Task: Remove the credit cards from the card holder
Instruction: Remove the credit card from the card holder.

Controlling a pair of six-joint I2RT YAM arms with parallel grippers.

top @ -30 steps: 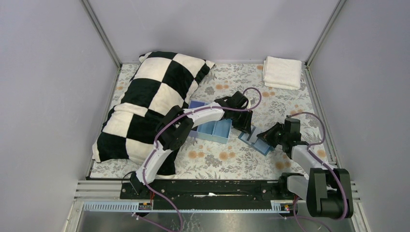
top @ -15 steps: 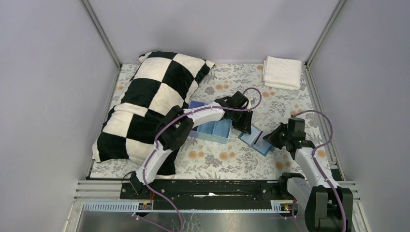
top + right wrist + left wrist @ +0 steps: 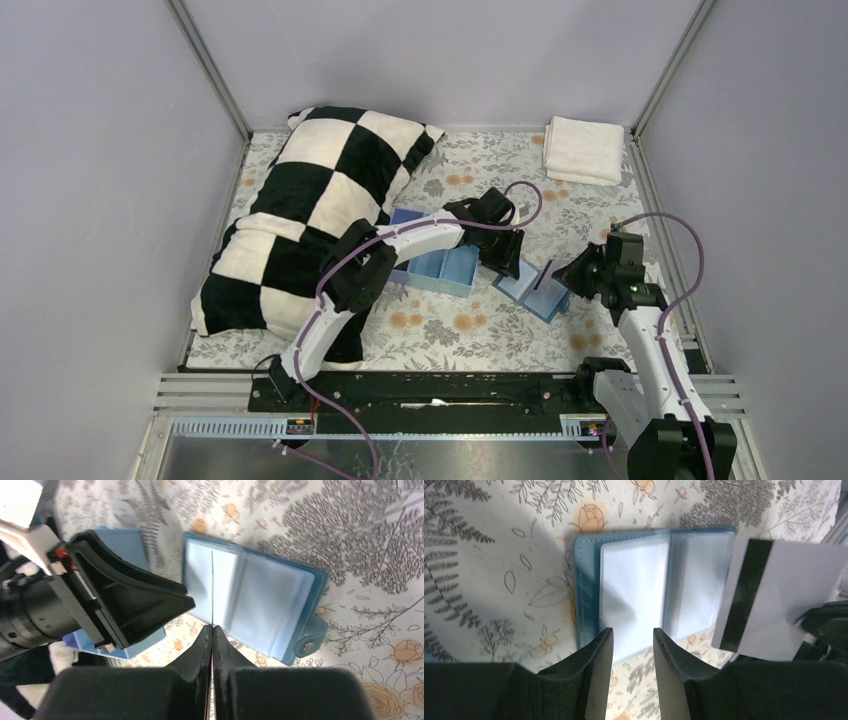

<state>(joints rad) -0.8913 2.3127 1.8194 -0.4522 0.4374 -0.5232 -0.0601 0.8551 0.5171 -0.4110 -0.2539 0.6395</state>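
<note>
The card holder, a blue wallet, lies open on the floral cloth, its clear sleeves facing up. It also shows in the left wrist view and the right wrist view. My right gripper is shut on a credit card and holds it on edge just above the wallet. In the right wrist view the card is a thin line rising from the gripper. In the left wrist view the card is white with a black stripe. My left gripper is open, its tips at the wallet's edge.
A blue two-compartment tray sits just left of the wallet, under my left arm. A large checkered pillow fills the left side. A folded white towel lies at the back right corner. Grey walls enclose the table.
My right gripper has pulled back to the right and risen, drawing the card out of the wallet. The left arm and the wallet have stayed put.
</note>
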